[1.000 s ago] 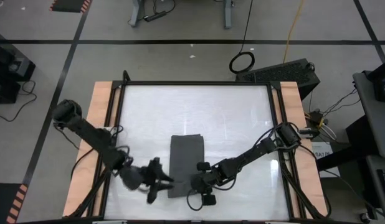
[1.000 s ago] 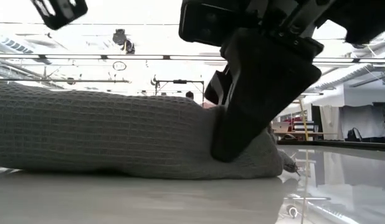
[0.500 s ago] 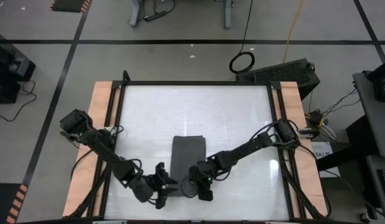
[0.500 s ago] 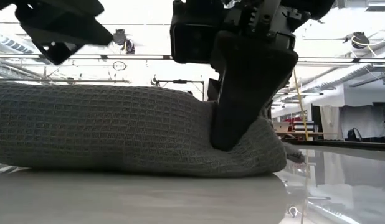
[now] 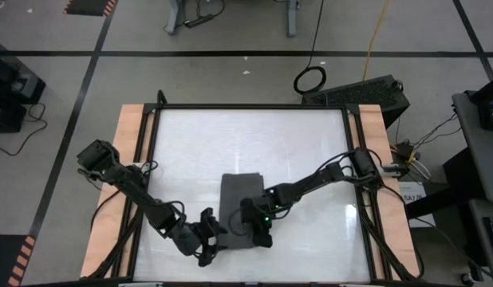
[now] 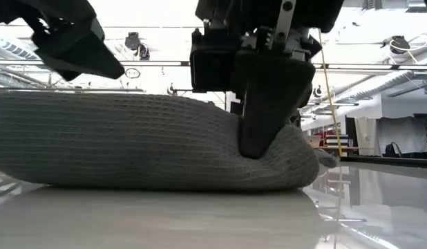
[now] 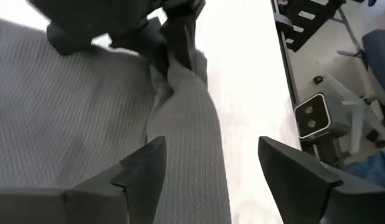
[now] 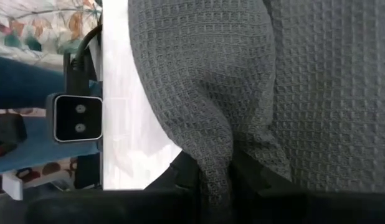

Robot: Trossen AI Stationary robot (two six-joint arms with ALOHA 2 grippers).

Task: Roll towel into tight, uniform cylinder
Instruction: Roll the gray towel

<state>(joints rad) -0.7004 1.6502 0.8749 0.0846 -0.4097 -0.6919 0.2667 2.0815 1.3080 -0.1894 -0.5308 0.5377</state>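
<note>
The dark grey towel (image 5: pixel 240 195) lies on the white table near its front edge, and its near end (image 6: pixel 130 145) is bunched into a thick roll. My right gripper (image 5: pixel 253 226) is shut on that roll near its right end. My left gripper (image 5: pixel 217 237) hovers open at the roll's left end. In the left wrist view its two fingers (image 7: pixel 142 171) stand on either side of the rolled edge (image 7: pixel 192 137) without touching it. In the low view it hangs above the towel (image 6: pixel 82 48). My right gripper pinches a raised fold of the towel's rolled near end (image 8: pixel 217 149) between its two fingers, close to the roll's right end (image 6: pixel 269 149). The fingers come from above, slanting down. The cloth dents in at the fingers, and the rest of the towel lies on the table.
The table has a black frame (image 5: pixel 254 106) and wooden side rails (image 5: pixel 127 159). A small white camera (image 8: pixel 77 118) stands at the table's near edge, just in front of the towel. Bare white table (image 5: pixel 254 143) stretches beyond the towel toward the far edge.
My left gripper has come down toward the towel's near left corner. My right gripper has rolled its wrist, so its fingers stand steeper. It stays shut on the fold. The roll's right end has bulged higher.
</note>
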